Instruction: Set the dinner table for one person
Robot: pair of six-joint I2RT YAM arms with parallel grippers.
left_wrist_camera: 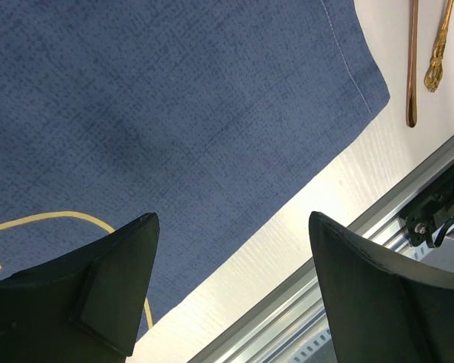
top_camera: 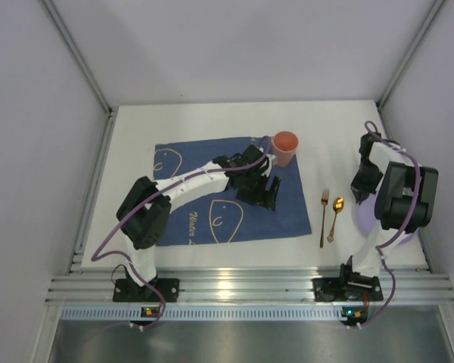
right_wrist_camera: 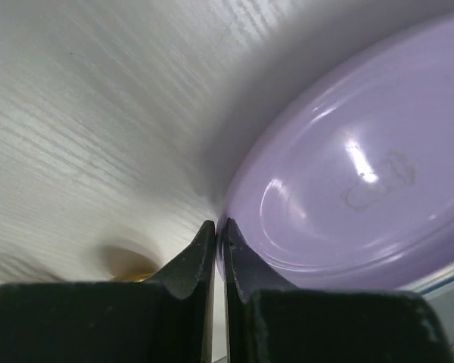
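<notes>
The white, flat, rectangular worktop lay beneath both arms, its ribbed rail at 6 o'clock. Left claw gaped wide, empty; right claw was pinched shut beside the plate.

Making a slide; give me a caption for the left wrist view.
Open left end effector above the blue placemat, fork and spoon beyond its corner.

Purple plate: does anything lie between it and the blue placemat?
Yes: a gold fork and spoon lie on the white table between plate and placemat, and the left end effector hangs open above the mat.
</notes>
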